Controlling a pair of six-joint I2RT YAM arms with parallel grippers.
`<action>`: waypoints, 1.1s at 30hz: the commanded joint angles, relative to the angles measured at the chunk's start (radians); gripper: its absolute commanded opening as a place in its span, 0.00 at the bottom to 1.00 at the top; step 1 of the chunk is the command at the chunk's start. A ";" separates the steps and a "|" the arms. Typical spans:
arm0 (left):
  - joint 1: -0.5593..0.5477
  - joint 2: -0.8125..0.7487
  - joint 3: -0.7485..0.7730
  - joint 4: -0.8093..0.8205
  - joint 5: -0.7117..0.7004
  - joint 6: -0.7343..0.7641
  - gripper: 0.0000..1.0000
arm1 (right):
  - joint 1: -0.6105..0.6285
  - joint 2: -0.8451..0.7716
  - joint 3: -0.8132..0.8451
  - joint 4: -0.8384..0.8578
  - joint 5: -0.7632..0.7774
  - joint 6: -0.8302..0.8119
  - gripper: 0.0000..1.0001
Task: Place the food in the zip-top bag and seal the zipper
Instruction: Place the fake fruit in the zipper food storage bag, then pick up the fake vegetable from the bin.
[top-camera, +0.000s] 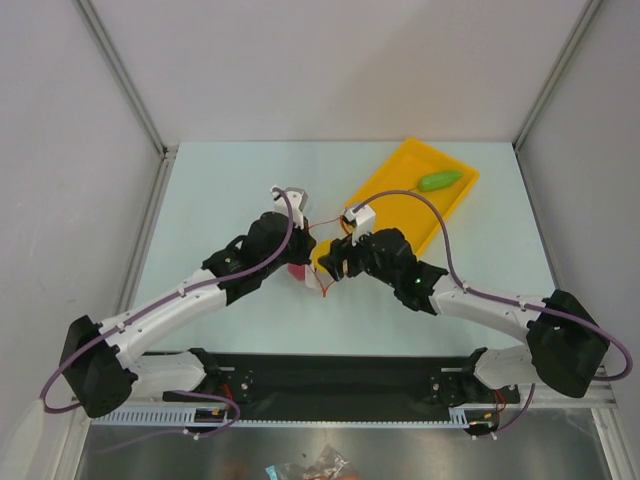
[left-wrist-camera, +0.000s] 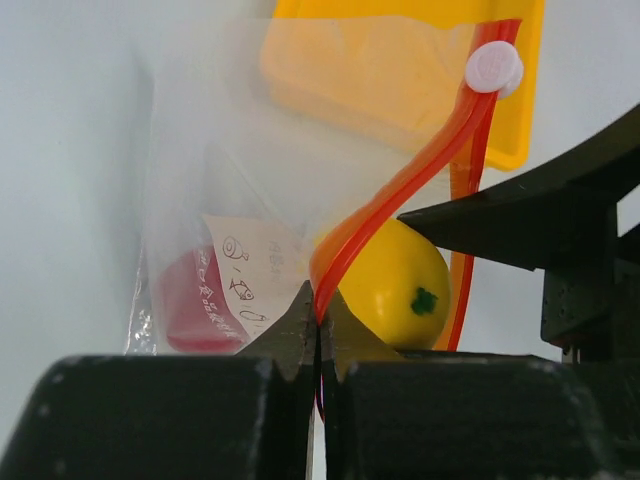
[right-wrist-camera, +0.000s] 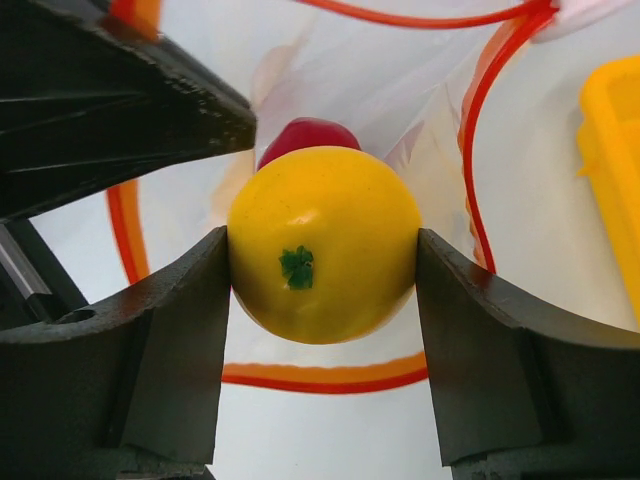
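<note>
The task is about a third done, going by what lies where. The zip-top bag (left-wrist-camera: 230, 150) sits near the middle of the bench (top-camera: 220, 200), its mouth pulled open. The round red fruit (left-wrist-camera: 190, 305) is already inside it, down behind the printed label.

The lemon (left-wrist-camera: 395, 285) is the piece in hand. The right gripper (right-wrist-camera: 320, 262) clamps it between both fingers, one on each side, and holds it right at the mouth of the bag. The loop of the zipper (left-wrist-camera: 400, 190) curves around it, with the red fruit just beyond. Whether the lemon has fully passed the rim is hard to tell. It has not been let go.

The left gripper (left-wrist-camera: 318, 335) is pressed together on the near lip of the zipper strip and pinches it so the opening stays wide.

The green vegetable (top-camera: 440, 181) has not been touched. It lies in the yellow tray (top-camera: 440, 205) toward the far right corner of the bench, well apart from the bag.

What is left, as I judge it:
- release the lemon inside the bag
- fetch the vegetable and put it in
- close the strip along its whole width (the white slider (left-wrist-camera: 493, 68) sits at one end of the open zipper, so sealing has not begun)
</note>
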 joint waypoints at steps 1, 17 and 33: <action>-0.005 -0.031 -0.007 0.032 0.059 -0.012 0.00 | -0.021 0.006 0.036 0.069 0.044 0.047 0.40; -0.004 -0.010 -0.010 0.033 0.029 -0.030 0.00 | -0.036 -0.142 0.011 0.008 0.119 0.067 0.86; -0.004 0.006 -0.024 0.055 0.024 -0.033 0.00 | -0.587 -0.048 0.152 -0.282 0.124 0.525 0.99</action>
